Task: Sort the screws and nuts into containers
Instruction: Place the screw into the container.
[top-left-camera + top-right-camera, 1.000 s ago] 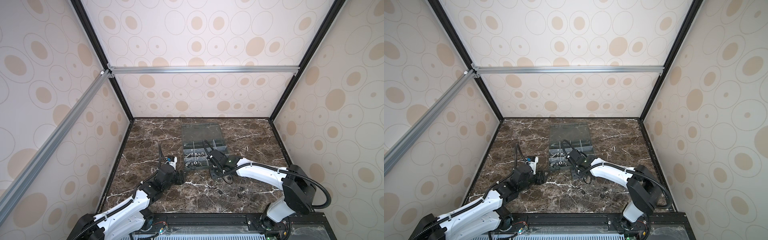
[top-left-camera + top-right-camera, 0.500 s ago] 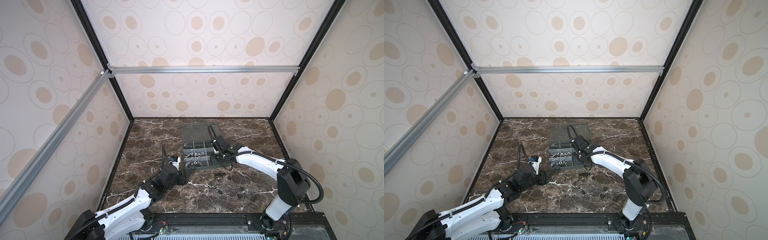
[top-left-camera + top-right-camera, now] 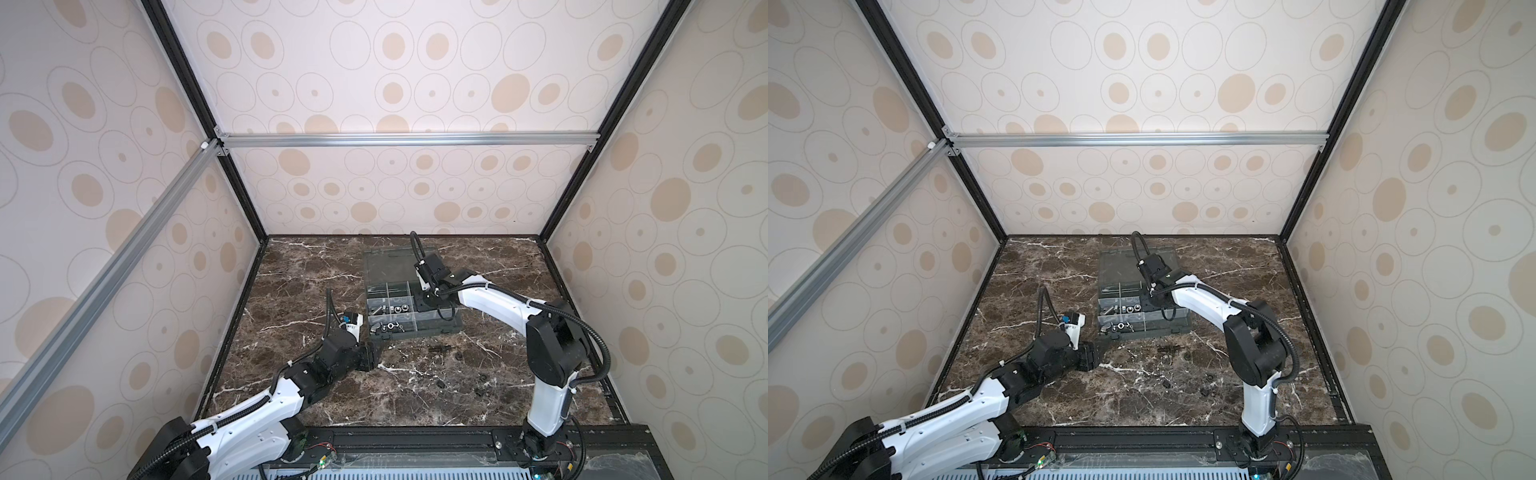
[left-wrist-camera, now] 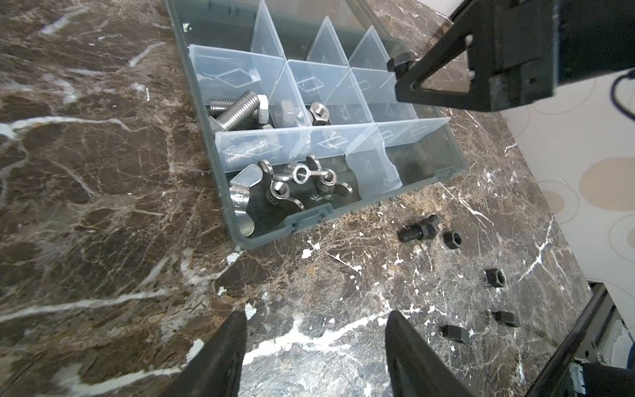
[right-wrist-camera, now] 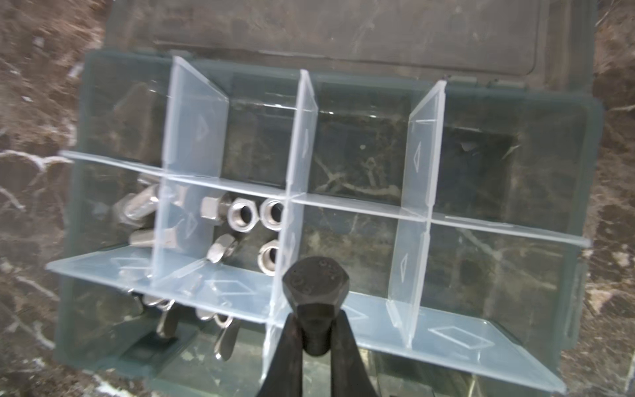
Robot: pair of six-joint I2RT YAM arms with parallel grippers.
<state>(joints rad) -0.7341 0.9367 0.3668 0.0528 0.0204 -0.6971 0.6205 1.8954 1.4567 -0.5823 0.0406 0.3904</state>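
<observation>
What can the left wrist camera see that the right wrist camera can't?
Left wrist only: loose black nuts and a loose black bolt on the marble table, plus the left gripper, open and empty.
Both: the organiser box, its opened lid, its silver bolts, silver hex nuts and wing nuts, and the right gripper shut on a black hex bolt.

In right gripper [image 5: 314,330]: black hex-head steel bolt [image 5: 315,285], pinched above smoky-grey translucent plastic organiser box [image 5: 589,172]. Binned separately beside it: silver bolts [image 4: 237,110], hex nuts [image 5: 242,214], wing nuts [image 4: 297,177]. Loose ahead of left gripper [image 4: 316,319]: black nuts [image 4: 452,239].
</observation>
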